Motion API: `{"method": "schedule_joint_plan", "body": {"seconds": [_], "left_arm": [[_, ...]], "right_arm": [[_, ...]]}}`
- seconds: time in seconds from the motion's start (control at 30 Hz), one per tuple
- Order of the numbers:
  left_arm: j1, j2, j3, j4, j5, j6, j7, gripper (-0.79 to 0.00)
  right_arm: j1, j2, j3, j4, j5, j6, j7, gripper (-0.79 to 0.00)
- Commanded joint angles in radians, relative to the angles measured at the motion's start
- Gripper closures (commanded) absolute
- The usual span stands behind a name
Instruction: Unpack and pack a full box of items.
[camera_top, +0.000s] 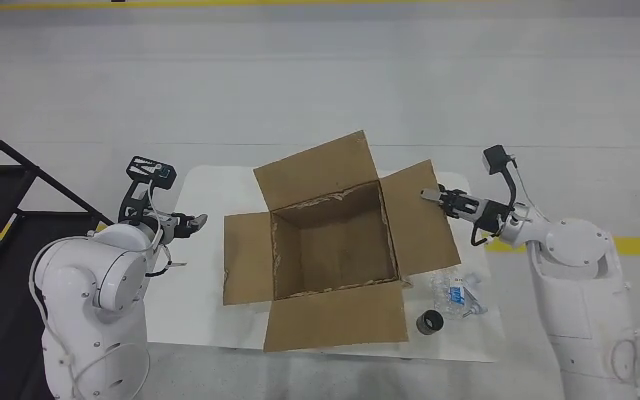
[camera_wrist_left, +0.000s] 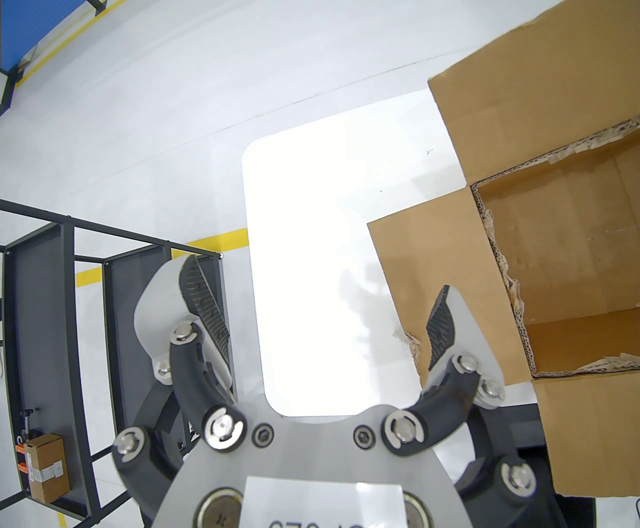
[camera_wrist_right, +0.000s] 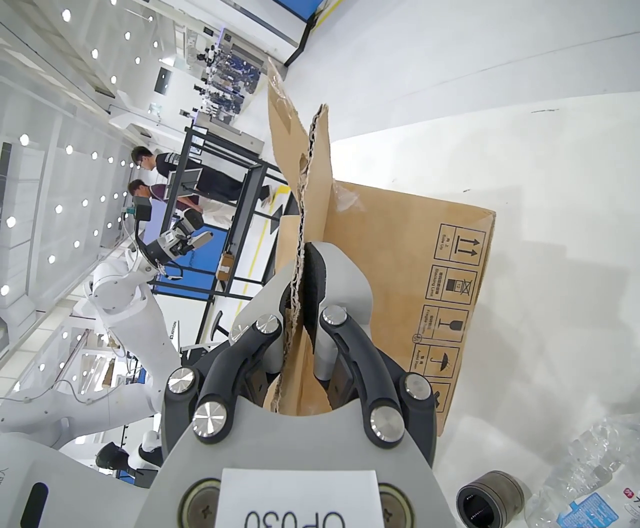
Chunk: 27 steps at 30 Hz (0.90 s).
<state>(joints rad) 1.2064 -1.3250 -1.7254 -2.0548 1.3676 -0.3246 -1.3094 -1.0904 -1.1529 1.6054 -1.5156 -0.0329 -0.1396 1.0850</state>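
A: What is at the centre of the scene?

B: An open cardboard box (camera_top: 330, 245) stands upright in the middle of a white table (camera_top: 215, 320). All four of its flaps are folded outward. From above, the plain brown inside of the box is visible.

A: Is the robot touching the box?

B: One arm is. The right gripper (camera_top: 440, 196) is clamped on the outer edge of the box's right flap (camera_top: 420, 230). In the right wrist view, its fingers (camera_wrist_right: 315, 285) press together on the flap's ragged corrugated edge.

A: And the other arm?

B: The left gripper (camera_top: 190, 222) hangs over the table just beyond the box's left flap (camera_top: 245, 258), apart from it. Its two fingers (camera_wrist_left: 200, 295) are spread wide, and the white table shows through the gap between them.

A: What else lies near the box?

B: A clear, crumpled plastic bottle (camera_top: 455, 293) lies on its side off the box's right near corner, on the robot's side of the right flap. A small dark cylinder (camera_top: 431, 322) sits just beside the bottle, closer to the robot and near the box's near flap. Well out to the box's left, past the table edge, a dark metal rack (camera_top: 30, 190) stands on the floor.
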Motion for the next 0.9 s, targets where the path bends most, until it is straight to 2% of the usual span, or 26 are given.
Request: {"method": "schedule_joint_plan", "body": {"seconds": [0.0, 0.23, 0.57, 0.67, 0.7, 0.87], "left_arm": [[0.0, 0.0, 0.0, 0.0, 0.0, 0.0, 0.0, -0.785], [0.0, 0.0, 0.0, 0.0, 0.0, 0.0, 0.0, -0.785], [0.0, 0.0, 0.0, 0.0, 0.0, 0.0, 0.0, -0.785], [0.0, 0.0, 0.0, 0.0, 0.0, 0.0, 0.0, -0.785], [0.0, 0.0, 0.0, 0.0, 0.0, 0.0, 0.0, -0.785], [0.0, 0.0, 0.0, 0.0, 0.0, 0.0, 0.0, -0.785]], "right_arm": [[-0.001, 0.002, -0.001, 0.027, 0.005, -0.003, -0.009, 0.0], [-0.002, 0.009, -0.007, 0.178, 0.015, -0.032, -0.051, 0.0], [0.052, 0.014, -0.049, 0.425, 0.043, -0.077, -0.032, 0.0], [0.068, 0.015, -0.061, 0.467, 0.045, -0.073, -0.037, -0.385], [0.072, 0.016, -0.064, 0.475, 0.045, -0.071, -0.035, -0.785], [0.084, 0.022, -0.068, 0.492, 0.034, -0.043, -0.049, -0.785]]}}
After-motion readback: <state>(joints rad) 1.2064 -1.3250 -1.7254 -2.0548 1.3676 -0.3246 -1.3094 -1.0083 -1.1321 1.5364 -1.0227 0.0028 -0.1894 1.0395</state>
